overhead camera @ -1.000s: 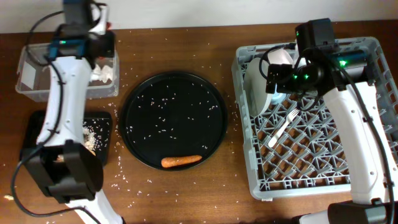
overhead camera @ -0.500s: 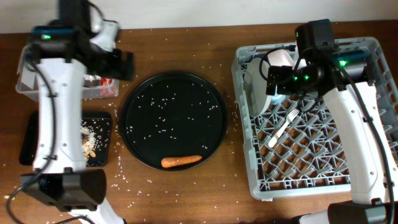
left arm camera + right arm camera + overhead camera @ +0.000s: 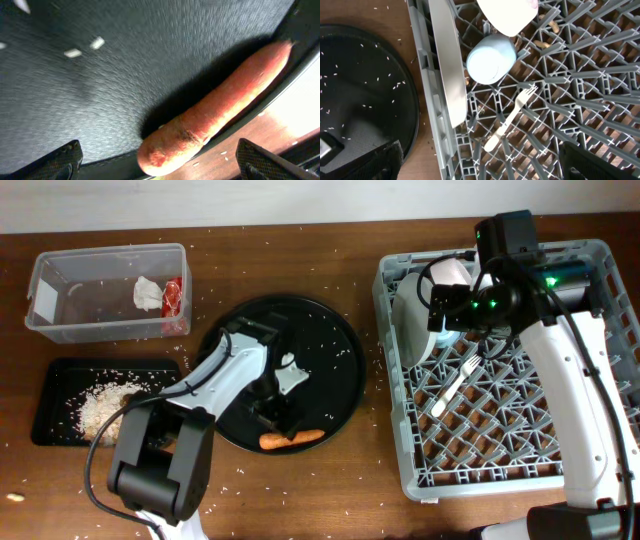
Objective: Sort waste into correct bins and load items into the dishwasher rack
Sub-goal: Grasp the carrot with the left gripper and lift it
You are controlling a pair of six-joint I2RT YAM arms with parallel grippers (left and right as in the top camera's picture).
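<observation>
The orange carrot lies at the front rim of the round black tray. My left gripper hangs low over it, open, one finger on each side of the carrot's thick end. The clear tub holds the white napkin and red wrapper. Beige scraps lie in the shallow black tray. My right gripper is open and empty above the grey rack, which holds the plate, bowl, blue cup and fork.
Rice grains are scattered over the round tray and the wooden table around it. The rack fills the right side. The tub and shallow tray sit at the far left, one behind the other.
My left arm swung from the clear tub down to the carrot on the round tray, and its gripper opened. The red wrapper now lies in the tub. The right arm has not moved.
</observation>
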